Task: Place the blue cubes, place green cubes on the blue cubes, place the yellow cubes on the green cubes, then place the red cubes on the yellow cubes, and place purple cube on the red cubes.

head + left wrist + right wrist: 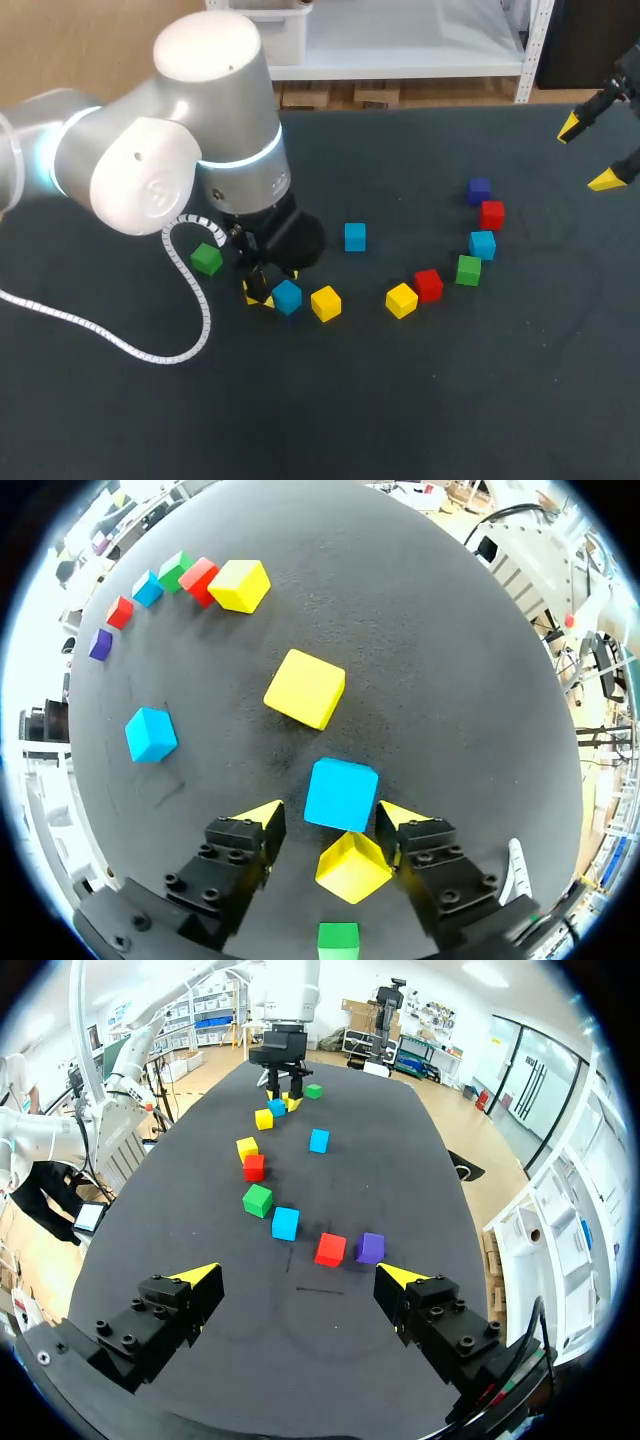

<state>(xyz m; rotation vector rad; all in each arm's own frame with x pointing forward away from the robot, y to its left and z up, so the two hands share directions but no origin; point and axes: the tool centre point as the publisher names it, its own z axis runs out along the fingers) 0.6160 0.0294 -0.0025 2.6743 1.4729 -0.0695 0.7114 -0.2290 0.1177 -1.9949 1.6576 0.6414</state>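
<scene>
Step in hand, as we judge it: base layer, picking up a blue. Our left gripper [331, 815] is low over the dark matte table [470, 680], fingers apart, gripping nothing. A small matte blue cube [341, 794] sits between its tips, and a matte yellow cube [353, 868] is just behind it, deeper between the fingers. The next move calls for closing on blue alone, leaving yellow. Our right gripper [297, 1274] hangs wide open and empty, well apart.

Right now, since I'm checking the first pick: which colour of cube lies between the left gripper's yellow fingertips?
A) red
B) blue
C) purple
B: in the left wrist view a blue cube lies between the tips of the open left gripper, while the nearest red cube and the purple cube lie far ahead of it.
</scene>
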